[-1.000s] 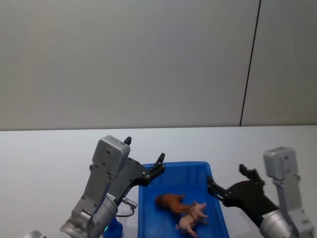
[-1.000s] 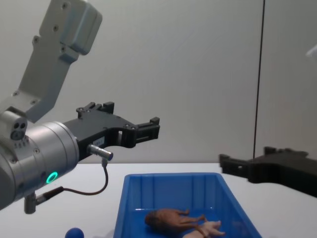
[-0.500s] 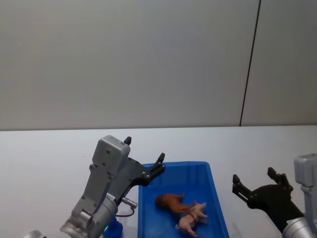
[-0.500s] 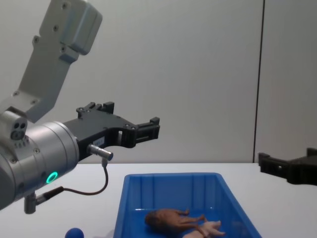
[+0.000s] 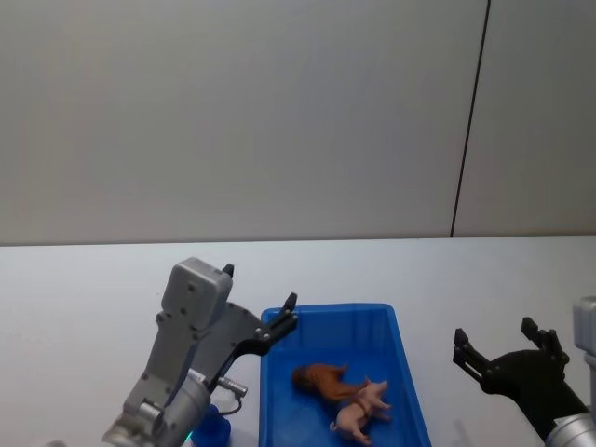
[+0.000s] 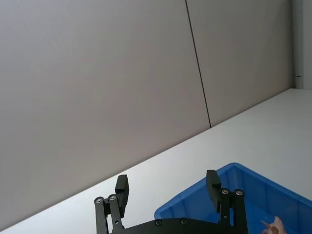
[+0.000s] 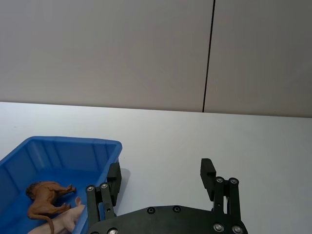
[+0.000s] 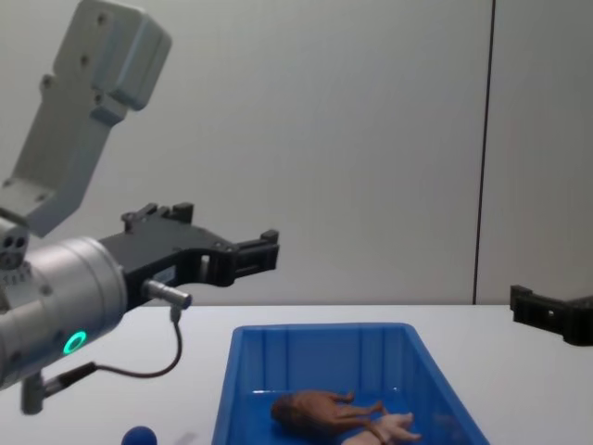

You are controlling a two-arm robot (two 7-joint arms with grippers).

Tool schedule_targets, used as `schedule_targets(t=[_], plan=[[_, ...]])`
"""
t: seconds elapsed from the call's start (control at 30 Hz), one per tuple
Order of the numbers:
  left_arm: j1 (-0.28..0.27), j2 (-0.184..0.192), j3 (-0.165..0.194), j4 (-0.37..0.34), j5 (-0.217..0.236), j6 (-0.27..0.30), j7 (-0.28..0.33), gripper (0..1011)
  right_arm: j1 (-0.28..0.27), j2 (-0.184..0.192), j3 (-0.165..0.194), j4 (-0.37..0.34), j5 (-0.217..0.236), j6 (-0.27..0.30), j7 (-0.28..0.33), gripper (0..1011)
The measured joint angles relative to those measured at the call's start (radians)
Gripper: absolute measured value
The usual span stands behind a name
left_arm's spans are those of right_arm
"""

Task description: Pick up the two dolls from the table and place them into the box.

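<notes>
Both dolls lie inside the box (image 5: 326, 321), on its floor toward 6 o'clock in the head view. The lion (image 5: 318, 379) is on its side, and the pink one (image 5: 365, 408) touches it at its 4 o'clock. By that, the job looks finished.

The left claw (image 6: 167, 181) is spread and empty, raised near the box's 10 o'clock corner. The right claw (image 7: 161, 168) is spread and empty too, above the worktop (image 5: 484, 279) off the box's 3 o'clock side, apart from it.

The risk lies with the left arm. Pulled away low, a finger or the loose cable (image 8: 178, 338) at its wrist could catch the rim and drag or tip the box, spilling the dolls. The ball (image 8: 139, 434), near that arm at the box's 8 o'clock, could be knocked rolling.
</notes>
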Motion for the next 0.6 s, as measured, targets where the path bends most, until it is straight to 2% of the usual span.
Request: schedule_targets(t=[0.6], plan=[[0.077, 0.053, -0.031, -0.062, -0.108, 0.084, 0.093, 1001, -0.009, 0.005, 0.004, -0.006, 0.006, -0.005, -0.012, 1001]])
